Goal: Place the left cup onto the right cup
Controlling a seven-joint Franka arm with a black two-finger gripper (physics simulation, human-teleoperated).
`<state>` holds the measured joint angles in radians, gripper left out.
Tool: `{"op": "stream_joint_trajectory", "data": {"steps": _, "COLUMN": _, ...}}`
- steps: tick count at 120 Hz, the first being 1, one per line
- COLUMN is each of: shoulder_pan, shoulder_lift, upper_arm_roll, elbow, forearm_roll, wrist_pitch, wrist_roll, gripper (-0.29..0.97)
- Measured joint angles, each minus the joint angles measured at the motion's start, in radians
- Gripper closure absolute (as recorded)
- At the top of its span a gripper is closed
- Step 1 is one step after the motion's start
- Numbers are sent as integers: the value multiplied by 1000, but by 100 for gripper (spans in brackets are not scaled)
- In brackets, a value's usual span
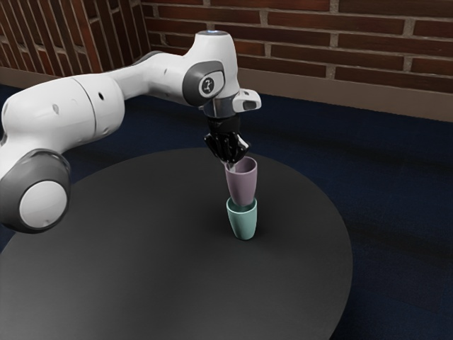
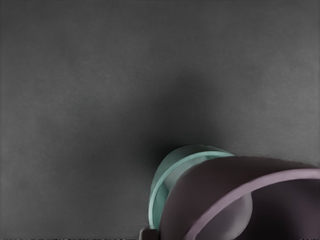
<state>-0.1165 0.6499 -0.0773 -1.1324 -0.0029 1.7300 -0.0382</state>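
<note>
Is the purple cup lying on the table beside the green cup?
No, the purple cup is held nearly upright with its bottom at the mouth of the green cup.

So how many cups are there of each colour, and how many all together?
purple cup: 1
green cup: 1
Total: 2 cups. The purple one is held at the mouth of the green one.
</note>
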Motion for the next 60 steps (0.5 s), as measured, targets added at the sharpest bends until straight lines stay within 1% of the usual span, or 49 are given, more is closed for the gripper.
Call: {"op": "stream_joint_trajectory", "data": {"steps": 60, "shoulder_pan": -2, "shoulder_lift": -13, "upper_arm_roll": -3, "elbow": -33, "forearm_roll": -4, "wrist_pitch": 8, "wrist_roll": 0, "gripper": 79}}
